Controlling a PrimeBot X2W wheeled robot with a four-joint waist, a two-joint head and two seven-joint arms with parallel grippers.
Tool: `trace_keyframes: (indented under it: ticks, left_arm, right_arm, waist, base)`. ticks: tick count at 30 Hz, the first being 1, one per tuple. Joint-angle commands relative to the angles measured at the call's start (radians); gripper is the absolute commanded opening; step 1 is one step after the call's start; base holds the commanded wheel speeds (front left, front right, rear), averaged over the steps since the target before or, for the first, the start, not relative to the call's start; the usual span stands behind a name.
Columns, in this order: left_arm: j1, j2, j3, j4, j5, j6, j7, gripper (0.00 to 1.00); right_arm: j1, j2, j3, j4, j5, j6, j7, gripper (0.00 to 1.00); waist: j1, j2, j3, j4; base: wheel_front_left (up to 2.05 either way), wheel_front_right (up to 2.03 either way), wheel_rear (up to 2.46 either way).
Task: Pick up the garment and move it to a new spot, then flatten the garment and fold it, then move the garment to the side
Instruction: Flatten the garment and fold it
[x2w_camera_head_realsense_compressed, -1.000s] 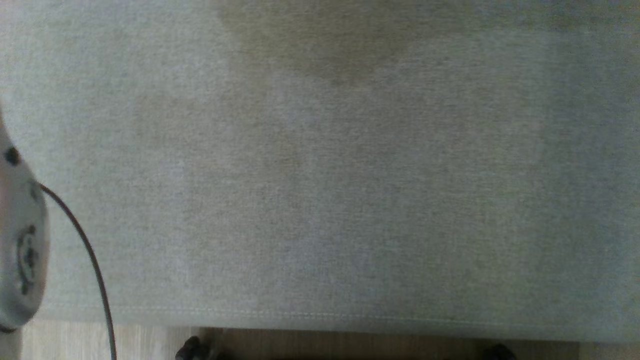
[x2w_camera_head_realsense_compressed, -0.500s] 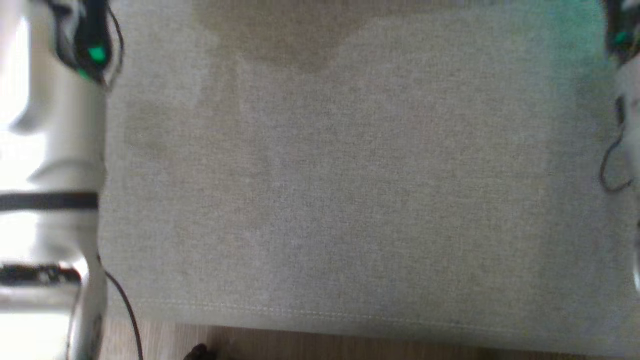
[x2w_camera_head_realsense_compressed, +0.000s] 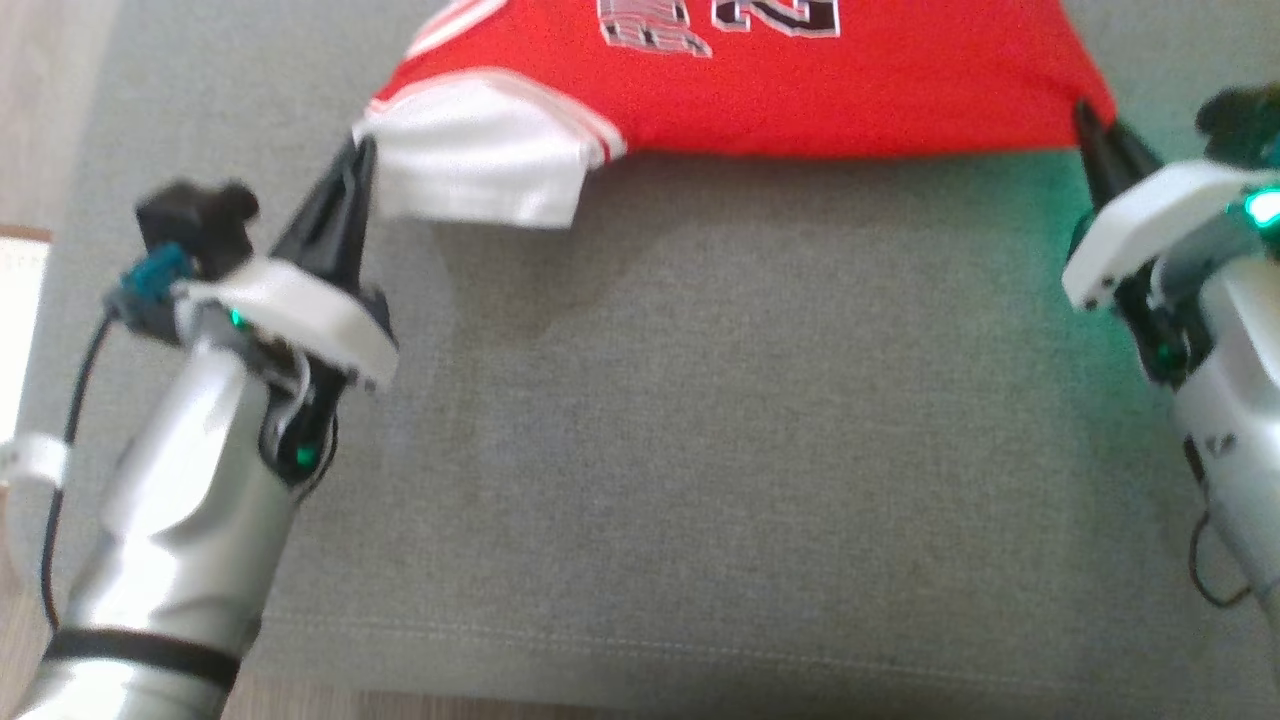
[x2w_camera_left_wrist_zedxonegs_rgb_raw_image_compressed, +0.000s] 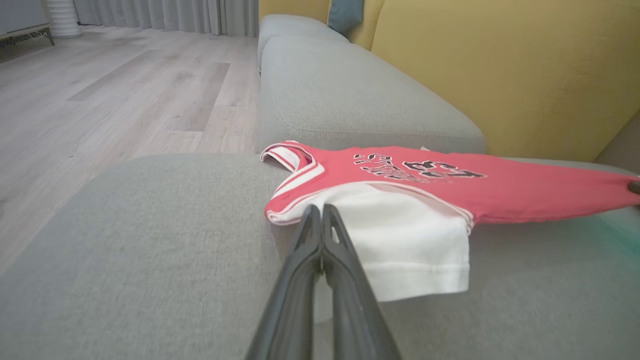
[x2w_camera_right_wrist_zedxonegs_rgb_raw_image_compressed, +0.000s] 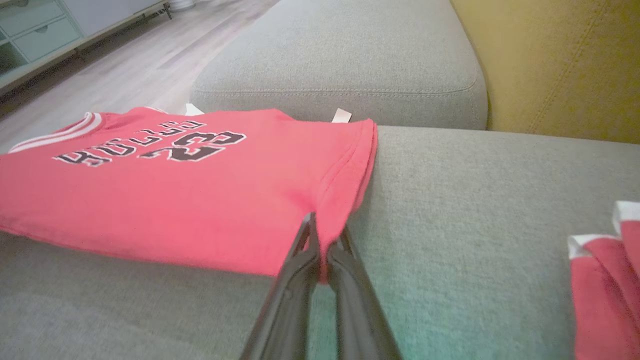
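The garment (x2w_camera_head_realsense_compressed: 800, 90) is a red jersey with black lettering and a white sleeve (x2w_camera_head_realsense_compressed: 480, 160). It is stretched over the grey sofa cushion (x2w_camera_head_realsense_compressed: 700, 450), its near edge raised and throwing a shadow. My left gripper (x2w_camera_head_realsense_compressed: 358, 150) is shut on the garment's white sleeve corner (x2w_camera_left_wrist_zedxonegs_rgb_raw_image_compressed: 400, 240), seen at the left gripper (x2w_camera_left_wrist_zedxonegs_rgb_raw_image_compressed: 318, 212). My right gripper (x2w_camera_head_realsense_compressed: 1085, 115) is shut on the red hem corner, the cloth pinched at the right gripper (x2w_camera_right_wrist_zedxonegs_rgb_raw_image_compressed: 320, 225). The garment's (x2w_camera_right_wrist_zedxonegs_rgb_raw_image_compressed: 175, 190) far part rests on the cushion.
A yellow backrest (x2w_camera_left_wrist_zedxonegs_rgb_raw_image_compressed: 500, 70) rises behind the cushions. A second grey cushion (x2w_camera_right_wrist_zedxonegs_rgb_raw_image_compressed: 350, 55) adjoins the far side. Another red and white piece of clothing (x2w_camera_right_wrist_zedxonegs_rgb_raw_image_compressed: 605, 280) lies to the right. Wooden floor (x2w_camera_left_wrist_zedxonegs_rgb_raw_image_compressed: 100, 100) and a pale cabinet (x2w_camera_right_wrist_zedxonegs_rgb_raw_image_compressed: 40, 35) lie past the sofa.
The head camera still looks at about the same cushion area, but the picture changed from bare cushion with forearms at the edges to the garment and both grippers. The garment itself has moved into view.
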Motion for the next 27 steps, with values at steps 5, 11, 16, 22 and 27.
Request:
trace_keyframes:
  ticks: [5,11,16,22,27]
  left_arm:
    - [0.084,0.092,-0.038,-0.047,-0.055,0.001,-0.005,0.0]
    - [0.16,0.14,-0.135,-0.085,-0.106,0.001,0.013,0.0]
    - [0.234,0.219,-0.227,-0.167,-0.188,0.001,0.043,0.0]
    - [0.299,0.318,-0.276,-0.261,-0.253,0.001,0.079,0.0]
    - [0.352,0.398,-0.3,-0.355,-0.307,0.001,0.128,0.0]
  right_arm:
    - [0.092,-0.049,0.091,-0.059,0.063,0.004,0.063,0.0]
    - [0.166,-0.089,0.172,-0.091,0.11,0.004,0.134,0.0]
    - [0.24,-0.135,0.246,-0.161,0.2,0.004,0.238,0.0]
    - [0.314,-0.214,0.304,-0.255,0.302,0.004,0.356,0.0]
    - [0.373,-0.272,0.336,-0.336,0.367,0.004,0.446,0.0]
  waist:
    - [0.0001,-0.0001,-0.108,0.012]
    - [0.0001,-0.0001,-0.168,0.018]
    - [0.0001,-0.0001,-0.222,0.018]
    - [0.0001,-0.0001,-0.266,0.018]
    - [0.0001,-0.0001,-0.294,0.019]
  base:
    - [0.0,0.0,0.0]
    - [0.0,0.0,0.0]
    - [0.0,0.0,0.0]
    - [0.0,0.0,0.0]
    - [0.0,0.0,0.0]
